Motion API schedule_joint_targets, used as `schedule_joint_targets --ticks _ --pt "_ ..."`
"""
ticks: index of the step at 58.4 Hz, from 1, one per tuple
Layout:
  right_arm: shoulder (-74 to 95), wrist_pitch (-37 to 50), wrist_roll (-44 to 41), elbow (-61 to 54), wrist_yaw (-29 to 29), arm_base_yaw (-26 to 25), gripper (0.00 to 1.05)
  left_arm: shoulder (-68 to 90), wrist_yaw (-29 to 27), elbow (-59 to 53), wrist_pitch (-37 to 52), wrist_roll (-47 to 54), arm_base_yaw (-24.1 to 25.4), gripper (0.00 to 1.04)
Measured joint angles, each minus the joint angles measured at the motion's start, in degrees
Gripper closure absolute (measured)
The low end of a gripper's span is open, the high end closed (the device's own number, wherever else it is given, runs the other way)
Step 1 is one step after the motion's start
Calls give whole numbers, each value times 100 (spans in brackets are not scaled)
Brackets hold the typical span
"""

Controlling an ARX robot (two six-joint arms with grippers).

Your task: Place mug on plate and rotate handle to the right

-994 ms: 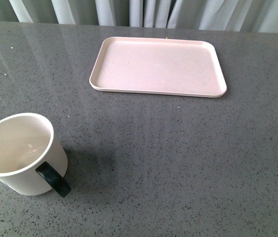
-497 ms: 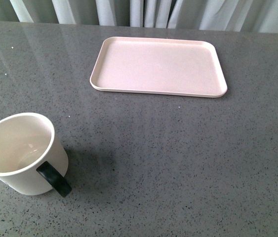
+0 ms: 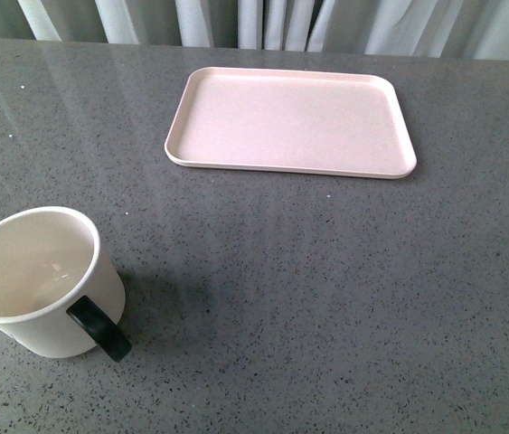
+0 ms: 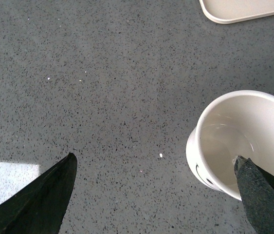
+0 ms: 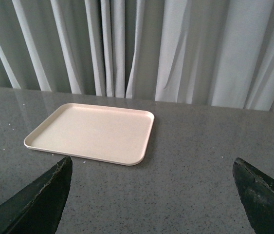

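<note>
Grey speckled stone tabletop [image 3: 326, 289], backed by pale pleated curtains [image 5: 175, 48] at its far edge. On the far part, slightly right of centre, lies the pale pink flat rectangular plate [image 3: 290, 122] with rounded corners and a low raised rim; its whole pink floor is exposed. At the near left corner, well apart from the plate, stands the cream-white cylindrical mug [image 3: 37, 280], upright, mouth up, showing only its glossy cream inside. Its black loop handle [image 3: 98, 329] points toward the near right.

Views compared: the front view shows mug and plate together but neither arm. The left wrist view looks down on the mug's mouth, a trace of black print on its outer wall and one corner of the plate. The right wrist view shows the plate and curtains but not the mug.

Left claw [image 4: 155, 160]: dark fingers [image 4: 44, 195] spread wide, nothing held, bare tabletop between them; one finger overlaps the mug's rim in the picture, contact cannot be told. Right claw [image 5: 152, 162]: fingers likewise wide apart, gripping nothing, facing level across the tabletop toward the plate.
</note>
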Motion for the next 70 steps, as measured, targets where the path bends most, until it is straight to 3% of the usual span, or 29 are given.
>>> schedule_joint_targets --ticks 19,70 --pt "0 0 0 0 2 0 9 1220 -111 352 413 9 -372 9" --pt "0 0 0 0 2 0 9 2640 221 638 686 -35 -372 9"
